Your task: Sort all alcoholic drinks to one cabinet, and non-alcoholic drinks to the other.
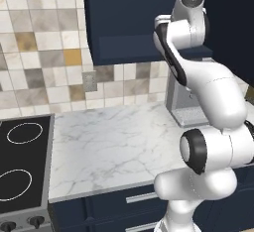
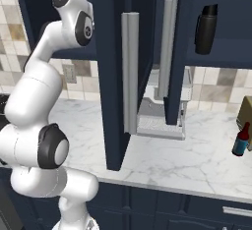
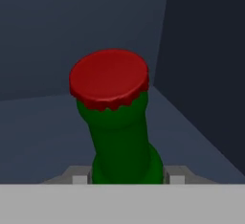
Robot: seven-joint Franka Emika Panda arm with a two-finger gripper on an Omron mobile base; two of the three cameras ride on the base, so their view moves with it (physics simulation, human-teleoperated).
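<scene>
A: Inside the narrower navy cabinet [image 1: 144, 18], where your arm reaches up, you are in the middle of placing one of the alcoholic drinks. Over on the wide shelf of the other cabinet [image 2: 224, 8] the black flask [image 2: 205, 29] is already standing, and the red-brown bottle [image 2: 241, 140] waits on the counter [image 2: 197, 160].

B: So what does my next move call for?

A: I'd judge you must lower the green bottle [image 3: 122, 141] until its base sits flat on the shelf [image 3: 38, 132], then part the jaws and back straight out.

B: And the tool?

A: Your tool [image 3: 127, 175] is clamped on the green bottle's body; the fingers [image 3: 79, 176] press it from both sides. The red cap [image 3: 109, 78] stands just beyond them, and the bottle leans slightly in the hand view.
</scene>
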